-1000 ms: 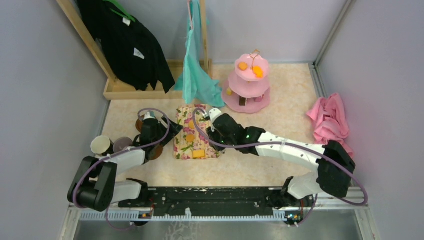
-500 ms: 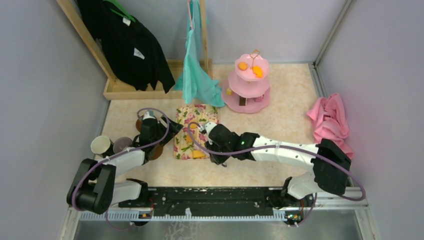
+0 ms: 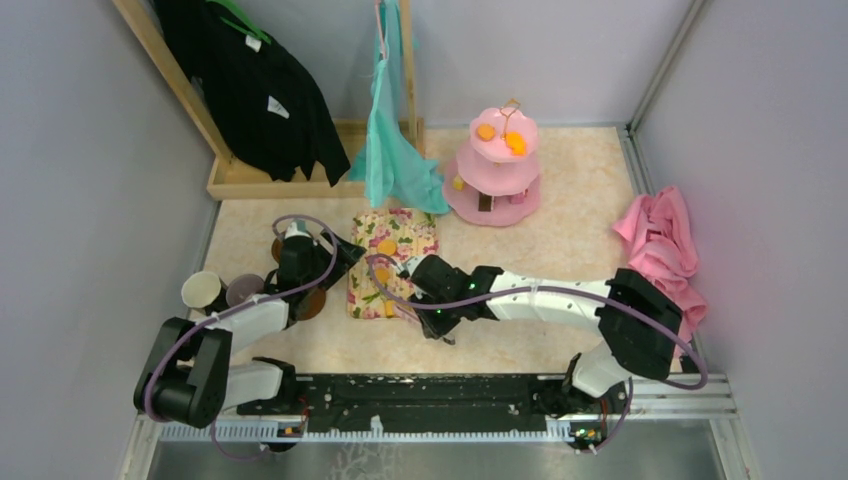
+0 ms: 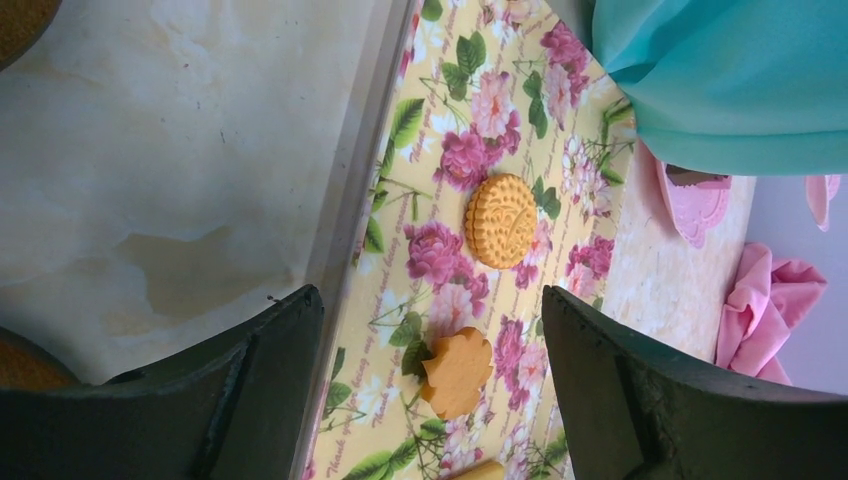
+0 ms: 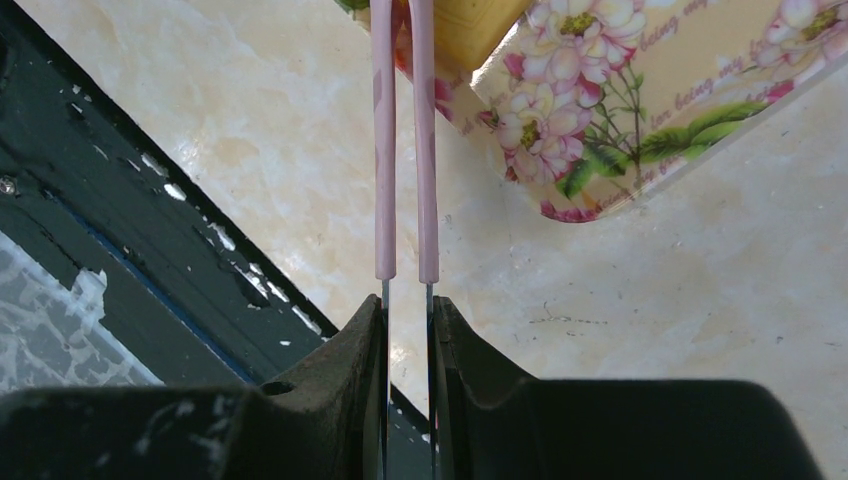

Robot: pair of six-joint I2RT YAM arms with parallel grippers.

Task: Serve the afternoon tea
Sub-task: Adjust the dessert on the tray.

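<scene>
R gripper: clamped on pink tongs, axis straight ahead; yellow snack just right of tines. L gripper: spread wide, empty. We judge R nearer.

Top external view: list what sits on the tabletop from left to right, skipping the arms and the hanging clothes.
cream mug → mauve-grey mug → floral tray → pink three-tier stand → pink cloth
</scene>
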